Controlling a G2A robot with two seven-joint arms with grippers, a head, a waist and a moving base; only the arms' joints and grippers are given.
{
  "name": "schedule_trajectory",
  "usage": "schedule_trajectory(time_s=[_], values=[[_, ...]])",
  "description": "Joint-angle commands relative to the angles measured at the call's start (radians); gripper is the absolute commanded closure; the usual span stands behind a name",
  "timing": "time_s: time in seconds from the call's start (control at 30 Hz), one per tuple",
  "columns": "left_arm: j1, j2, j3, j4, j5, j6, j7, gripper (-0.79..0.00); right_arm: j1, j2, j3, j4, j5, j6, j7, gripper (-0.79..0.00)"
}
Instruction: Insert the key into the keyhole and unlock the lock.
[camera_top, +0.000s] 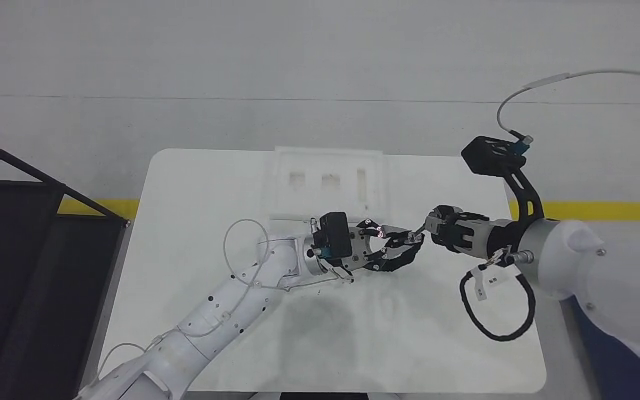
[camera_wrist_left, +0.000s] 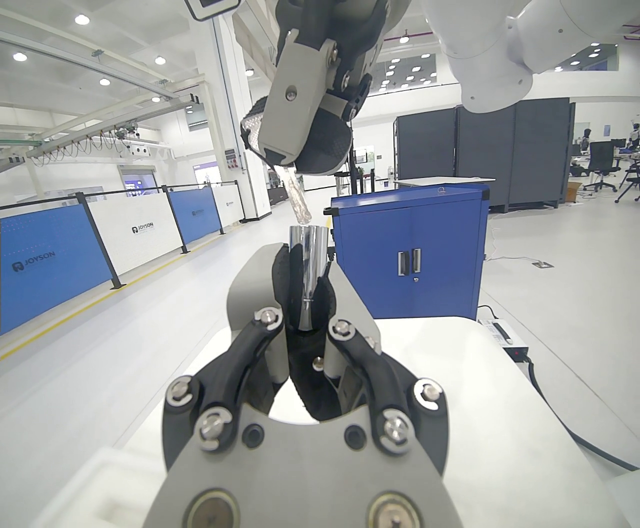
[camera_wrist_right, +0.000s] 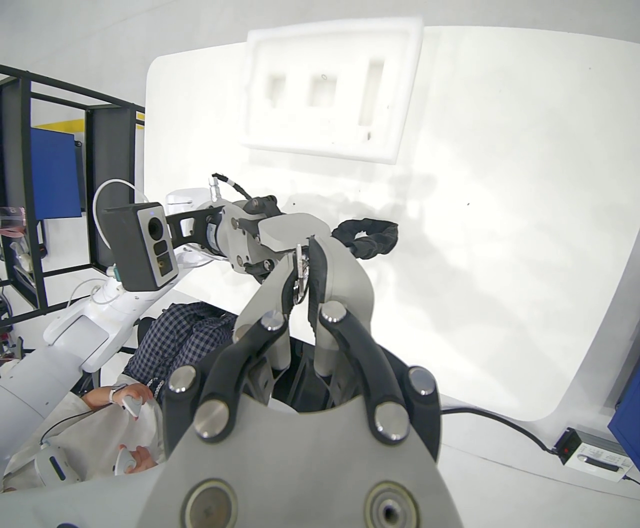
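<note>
My left gripper (camera_wrist_left: 306, 267) is shut on a chrome cylinder lock (camera_wrist_left: 309, 250), whose end face points at the other arm. A black cable loop (camera_wrist_right: 370, 237) hangs from the lock beside the left gripper (camera_wrist_right: 278, 239). The right gripper (camera_wrist_right: 302, 267) is shut on a small silver key (camera_wrist_right: 299, 282). The key's blade (camera_wrist_left: 297, 197) sticks out of the right gripper (camera_wrist_left: 295, 160), slanted, with its tip just short of the lock's end face. Both grippers meet above the middle of the white table (camera_top: 200, 230), the left gripper (camera_top: 383, 250) facing the right gripper (camera_top: 422, 236).
A white foam tray (camera_top: 330, 180) with three recesses lies at the table's far edge. A dark rack (camera_top: 40, 240) stands off the table's left side. A power box with a cable (camera_wrist_right: 570, 444) sits off one corner.
</note>
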Motion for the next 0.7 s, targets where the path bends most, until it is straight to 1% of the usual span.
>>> schedule_trajectory(time_s=[0.0,0.67], values=[[0.002,-0.001,-0.002,0.0,0.0,-0.001,0.0,0.0,-0.002,0.0,0.001,0.0,-0.003,-0.001,0.002,0.0],[0.025,-0.011,-0.023,-0.01,-0.018,-0.014,-0.025,0.0,-0.018,-0.012,0.003,0.0,-0.029,-0.009,-0.012,0.0]])
